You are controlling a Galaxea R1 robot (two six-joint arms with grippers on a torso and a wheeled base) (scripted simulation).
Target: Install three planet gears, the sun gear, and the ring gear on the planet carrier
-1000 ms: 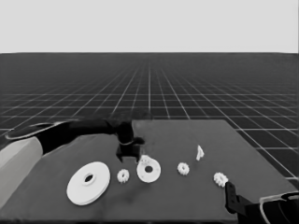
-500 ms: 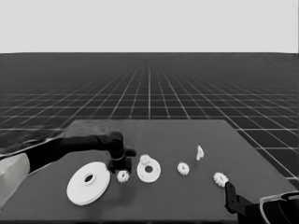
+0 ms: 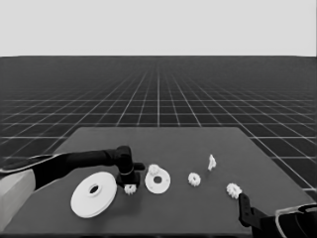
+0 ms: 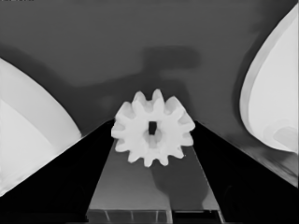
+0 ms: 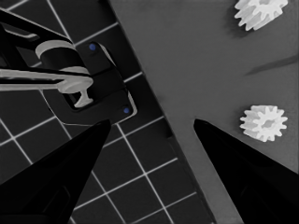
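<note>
Head view shows the job barely begun: the smaller round part [image 3: 158, 182], near the middle of the worktop [image 3: 173, 144], carries one gear [image 3: 154, 169] on its far side, though whether that gear is properly seated cannot be told. The larger round part [image 3: 93, 194] lies by itself toward the worktop's left end. Between the two, the left pincer [image 3: 130, 188] has its fingers on either side of a second gear [image 4: 152, 127], which touches both; it appears to be grasping that gear, low at the worktop. Two more gears [image 3: 194, 179] [image 3: 233, 190] and a thin white piece [image 3: 211, 162] wait toward the right edge. Parked at the near right corner, the right pincer [image 5: 152, 128] is spread and holds nothing. By my reckoning, three gears and the larger round part remain to fit.
</note>
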